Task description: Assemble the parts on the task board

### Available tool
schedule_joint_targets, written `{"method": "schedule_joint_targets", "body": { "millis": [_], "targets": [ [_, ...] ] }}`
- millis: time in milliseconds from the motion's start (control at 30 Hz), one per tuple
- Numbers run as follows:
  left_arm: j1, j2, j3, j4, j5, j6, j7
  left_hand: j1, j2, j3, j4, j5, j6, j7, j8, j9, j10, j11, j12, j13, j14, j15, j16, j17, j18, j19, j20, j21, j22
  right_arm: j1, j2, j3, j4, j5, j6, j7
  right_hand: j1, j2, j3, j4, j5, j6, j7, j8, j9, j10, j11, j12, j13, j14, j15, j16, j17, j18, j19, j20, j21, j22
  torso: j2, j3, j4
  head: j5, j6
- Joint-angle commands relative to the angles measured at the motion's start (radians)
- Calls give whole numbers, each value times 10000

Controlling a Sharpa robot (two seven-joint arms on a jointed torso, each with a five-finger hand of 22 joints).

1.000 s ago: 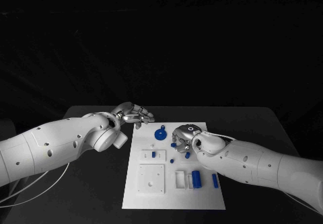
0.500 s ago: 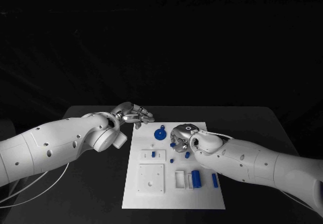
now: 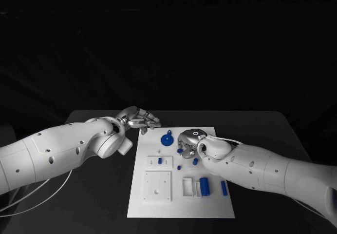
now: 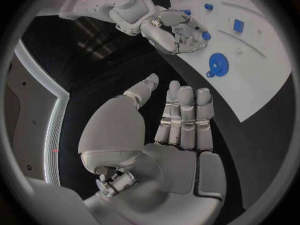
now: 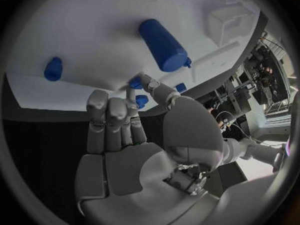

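Head view is showing the white task board (image 3: 181, 195) lying mid-counter (image 3: 98, 204), blue parts scattered across it. Right hand (image 3: 189, 142) is hovering over the board's far half, fingertips (image 5: 152, 87) pinching a small blue part (image 5: 135, 82) between thumb and finger. Left hand (image 3: 138, 118) is hanging off the board's far left corner, fingers (image 4: 185, 112) part bent and close together, holding nothing. Round blue part (image 3: 167, 140) is lying just beside the right hand

I'm seeing the task board (image 3: 211, 204) looking like smooth, matt white plastic, and the blue parts (image 3: 204, 185) on it like matt plastic too. Both hands, left (image 3: 140, 119) and right (image 3: 189, 141), are showing brushed silvery metal with a soft sheen. The table (image 3: 260, 126) is looking matt black.
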Motion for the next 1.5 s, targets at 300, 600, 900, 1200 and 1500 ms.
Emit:
{"method": "schedule_joint_targets", "body": {
  "millis": [300,600,900,1200,1500],
  "targets": [
    [10,-7,5,-1,56,72,40,4,89,-1,45,6,-208,165,-44,13,-19,68,-39,16,43,3,-57,20,121,3,-468,-53,18,-130,-273,-76,355,-224,-66,-231,-136,426,162,-20,11,331,5,97,13,141,-157,30,-45,70,-135,-1,9,626,-23,14,99,168,-10,-5,-5,-18,55],
    [10,-42,2,-15,61,93,14,3,89,-7,45,6,-210,166,-44,15,-19,69,-40,18,43,5,-61,26,121,3,-465,-54,21,-93,-473,-57,616,-214,-370,-294,-199,359,215,19,14,356,-9,104,13,187,-172,17,-58,99,-150,2,9,626,13,4,111,159,-9,-2,-2,-25,86],
    [10,-13,-37,-52,61,334,-130,-75,117,-47,111,6,-166,161,-16,33,-17,66,-50,25,35,5,-83,54,115,-5,-454,-64,33,-46,-680,86,918,-123,-832,-407,-214,264,303,62,17,377,-20,108,10,224,-183,-1,-69,125,-163,-6,4,626,48,-16,111,146,-5,6,-2,-17,133],
    [10,4,-73,-66,393,1001,-626,-457,158,-187,422,0,-72,135,39,65,20,44,-61,41,-5,-11,-144,112,98,-55,-449,-106,58,67,-934,287,1485,-113,-1028,-522,-213,182,372,104,10,383,-26,107,8,246,-191,-16,-76,145,-173,-15,-1,626,76,-34,108,136,-11,12,-24,-17,177],
    [14,113,-117,-140,498,1745,-1811,-1510,205,-674,1280,-45,14,92,90,104,31,8,-163,26,-25,-46,-189,230,108,-126,-490,-171,104,211,-1288,667,2314,-77,-1063,-572,-201,103,431,143,8,387,-30,106,7,266,-195,-27,-80,162,-179,-23,-5,626,102,-53,105,127,-21,16,-20,-24,263]
  ]
}}
